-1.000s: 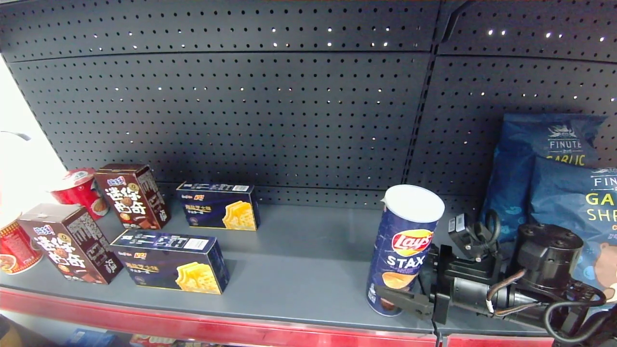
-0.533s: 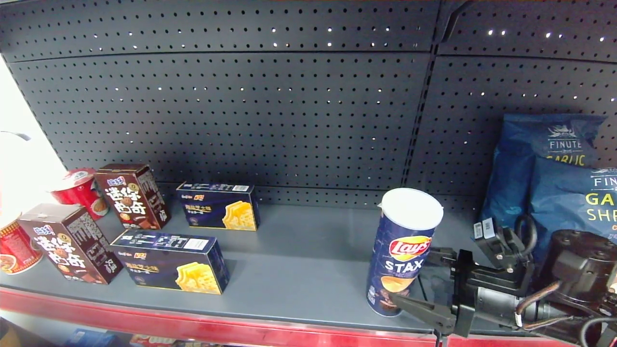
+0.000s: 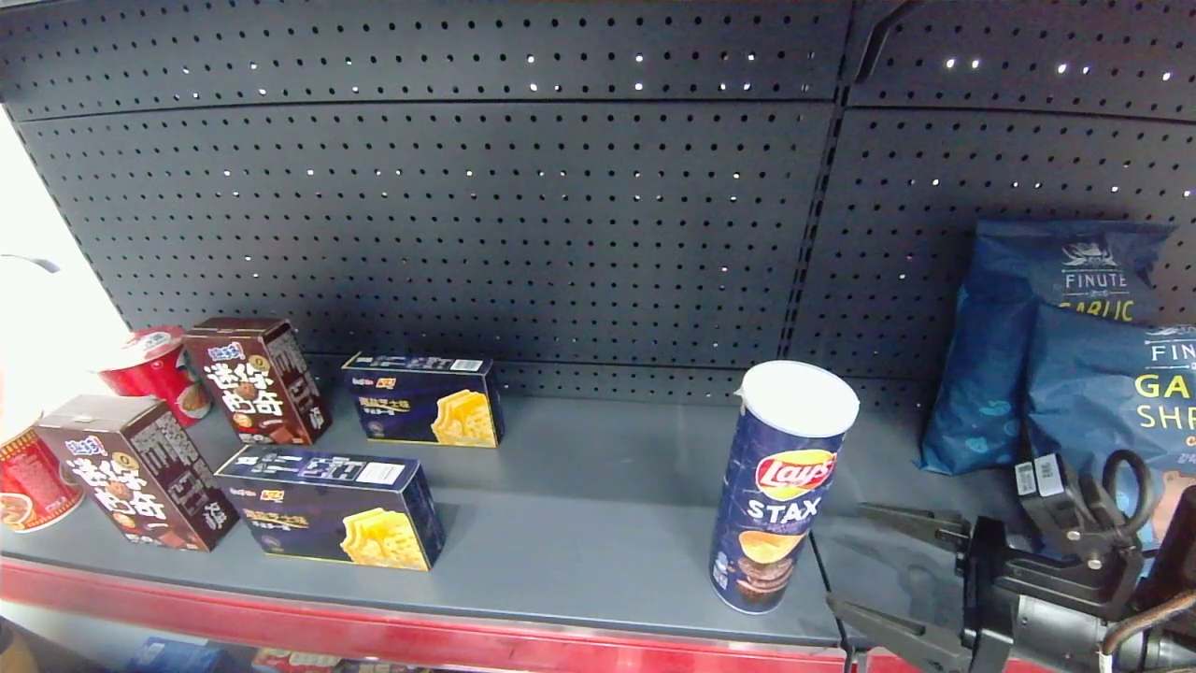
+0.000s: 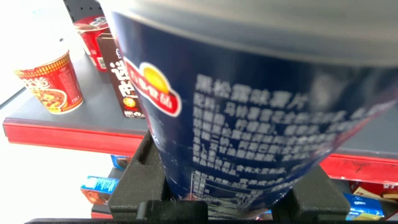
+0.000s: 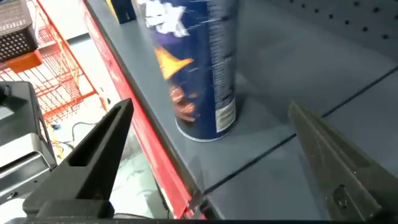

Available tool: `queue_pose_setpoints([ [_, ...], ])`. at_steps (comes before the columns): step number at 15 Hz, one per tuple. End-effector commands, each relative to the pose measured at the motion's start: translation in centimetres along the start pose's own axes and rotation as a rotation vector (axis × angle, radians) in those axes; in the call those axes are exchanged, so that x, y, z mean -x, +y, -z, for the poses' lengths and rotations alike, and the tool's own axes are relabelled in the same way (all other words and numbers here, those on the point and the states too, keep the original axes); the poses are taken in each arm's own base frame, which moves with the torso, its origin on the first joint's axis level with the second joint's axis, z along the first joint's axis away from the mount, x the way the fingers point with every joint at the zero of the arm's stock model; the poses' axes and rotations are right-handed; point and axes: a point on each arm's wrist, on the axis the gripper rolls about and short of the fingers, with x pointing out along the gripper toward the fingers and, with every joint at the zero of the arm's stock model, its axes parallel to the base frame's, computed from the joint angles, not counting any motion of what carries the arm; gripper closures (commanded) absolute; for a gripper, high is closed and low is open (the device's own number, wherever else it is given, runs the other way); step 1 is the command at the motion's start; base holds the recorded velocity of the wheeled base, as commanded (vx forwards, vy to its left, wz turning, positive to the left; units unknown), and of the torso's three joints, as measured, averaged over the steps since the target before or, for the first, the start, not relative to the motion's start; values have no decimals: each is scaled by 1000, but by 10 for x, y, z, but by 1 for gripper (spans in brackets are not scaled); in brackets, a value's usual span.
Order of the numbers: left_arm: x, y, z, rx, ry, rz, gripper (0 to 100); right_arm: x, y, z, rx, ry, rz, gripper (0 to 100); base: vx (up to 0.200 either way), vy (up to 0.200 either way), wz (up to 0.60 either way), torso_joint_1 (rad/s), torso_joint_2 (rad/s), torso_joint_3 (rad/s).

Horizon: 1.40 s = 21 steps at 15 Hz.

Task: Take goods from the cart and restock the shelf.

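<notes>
A blue chips can (image 3: 785, 486) with a white lid stands upright on the grey shelf (image 3: 579, 523), right of centre near the front edge. My right gripper (image 3: 846, 558) is open just to its right, its fingers apart from the can. The right wrist view shows the same can (image 5: 205, 68) beyond the spread fingers of that gripper (image 5: 210, 112). In the left wrist view my left gripper (image 4: 230, 186) is shut on a second blue chips can (image 4: 249, 112), held in front of the shelf's red front edge (image 4: 56, 134).
Two blue snack bags (image 3: 1056, 346) lean at the right. Two dark blue biscuit boxes (image 3: 336, 505), two brown boxes (image 3: 140, 467) and red noodle cups (image 3: 28, 481) fill the left. Bare shelf lies between boxes and can. A red cart (image 5: 50, 62) stands below.
My right gripper has drawn back to the right, away from the can, which stays standing on the shelf.
</notes>
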Motion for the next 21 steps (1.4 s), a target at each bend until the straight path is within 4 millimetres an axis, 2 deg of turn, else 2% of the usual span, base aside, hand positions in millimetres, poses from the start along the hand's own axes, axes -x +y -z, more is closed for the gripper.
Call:
queue_pose_setpoints([
  [1,0,0,0,0,1,-1,100,15,9,-7,30,-42,17,0,0,0,0,0,0,0],
  [3,0,0,0,0,1,-1,100,27,16,-12,55,-77,23,0,0,0,0,0,0,0],
  [6,3,1,2,2,-11,-2,100,57,25,-25,129,-148,120,0,0,0,0,0,0,0],
  [10,4,1,6,2,-9,-5,100,87,36,-23,94,-134,479,0,0,0,0,0,0,0],
  [15,5,1,1,6,-29,-6,100,125,62,-18,89,-180,810,0,0,0,0,0,0,0],
  [16,5,1,1,7,-30,-8,100,130,65,-15,81,-180,854,0,0,0,0,0,0,0],
  [21,16,3,2,20,-92,6,100,165,95,33,35,-138,1086,0,0,0,0,0,0,0],
])
